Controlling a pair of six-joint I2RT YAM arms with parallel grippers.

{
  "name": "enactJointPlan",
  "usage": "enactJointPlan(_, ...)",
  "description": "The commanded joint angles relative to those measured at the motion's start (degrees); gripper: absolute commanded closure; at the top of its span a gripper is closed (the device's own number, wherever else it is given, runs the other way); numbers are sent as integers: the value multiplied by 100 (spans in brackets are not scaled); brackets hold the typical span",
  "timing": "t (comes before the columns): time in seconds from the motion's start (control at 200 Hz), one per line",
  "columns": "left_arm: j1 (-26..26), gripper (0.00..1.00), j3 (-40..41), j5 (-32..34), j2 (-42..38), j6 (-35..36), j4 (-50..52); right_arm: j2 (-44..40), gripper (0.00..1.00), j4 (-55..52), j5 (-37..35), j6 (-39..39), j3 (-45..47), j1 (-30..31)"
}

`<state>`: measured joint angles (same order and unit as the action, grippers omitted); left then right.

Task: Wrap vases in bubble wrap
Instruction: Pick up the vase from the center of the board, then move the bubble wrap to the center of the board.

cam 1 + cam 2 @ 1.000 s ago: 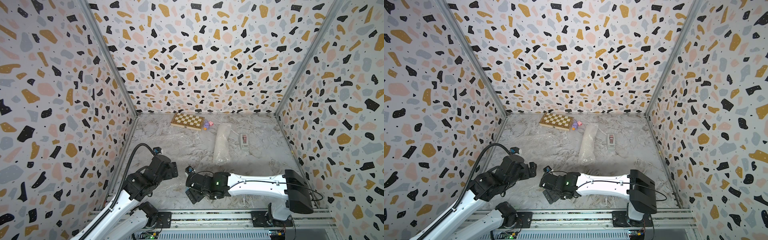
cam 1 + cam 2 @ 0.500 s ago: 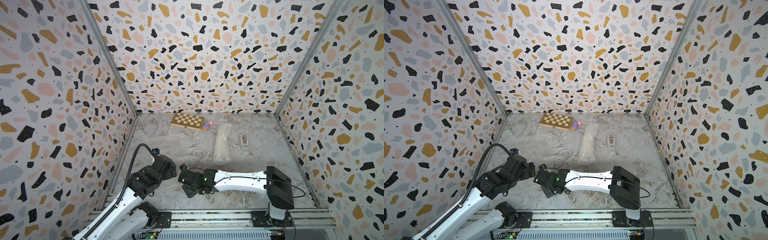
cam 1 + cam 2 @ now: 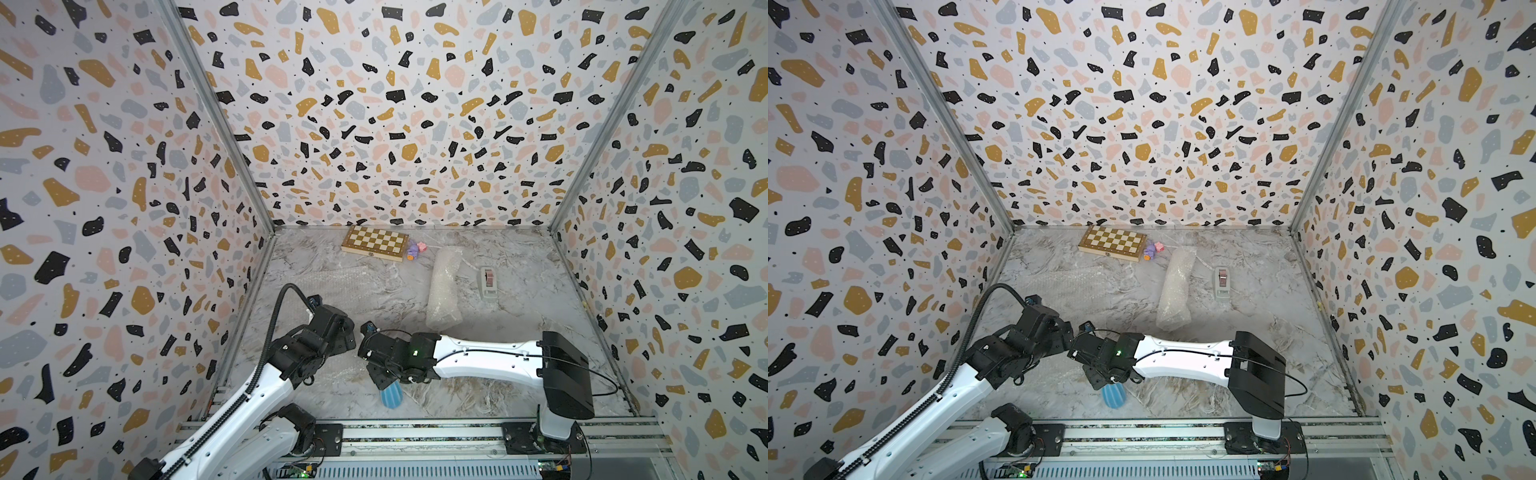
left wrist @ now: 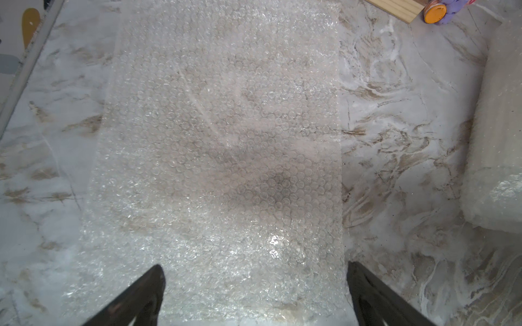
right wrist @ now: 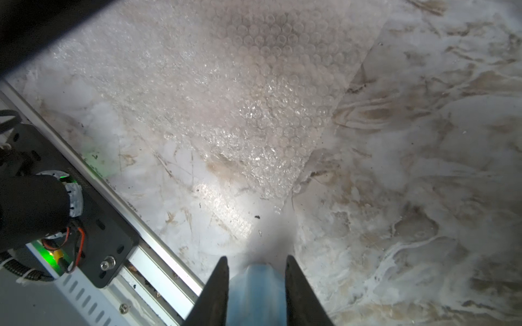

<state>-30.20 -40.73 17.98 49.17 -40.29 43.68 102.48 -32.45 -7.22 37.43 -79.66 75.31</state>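
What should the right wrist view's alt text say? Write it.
A light blue vase fills the gap between the right gripper's black fingers. Beyond it, a bubble wrap sheet lies flat on the marble surface.

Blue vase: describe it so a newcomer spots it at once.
Find the metal rail along the table's near edge. Just beyond it, the light blue vase sits between the fingers of the right pincer. Nothing else there is blue and ribbed.
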Motion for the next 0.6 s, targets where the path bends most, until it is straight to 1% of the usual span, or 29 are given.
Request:
enactJointPlan(0.0,53,1,63,-192,146,91,-346,-471,69,-121,-33,123,53,-98)
enactJointPlan(0.15,50,1,57,-387,349,166,-573,-712,70,-139,-4,168,72,-229)
enactJointPlan(0.175,53,1,64,-434,415,179,-624,-794,72,-133,26,168,85,-271)
enactJointPlan(0.235,51,1,44,-559,652,220,-727,-1006,72,-122,89,185,152,-406)
enactJointPlan(0.32,54,1,21,-774,1142,272,-982,-1381,72,-13,239,221,380,-708)
enactJointPlan(0.435,51,1,-28,-912,1933,378,-1535,-1818,72,370,964,269,873,-1351)
enactJointPlan(0.521,54,1,-216,-1052,2631,508,-1909,-2085,72,441,1032,248,1065,-1708)
enactJointPlan(0.596,49,0,-362,-1322,3158,607,-2221,-2289,72,474,1266,213,1214,-2030)
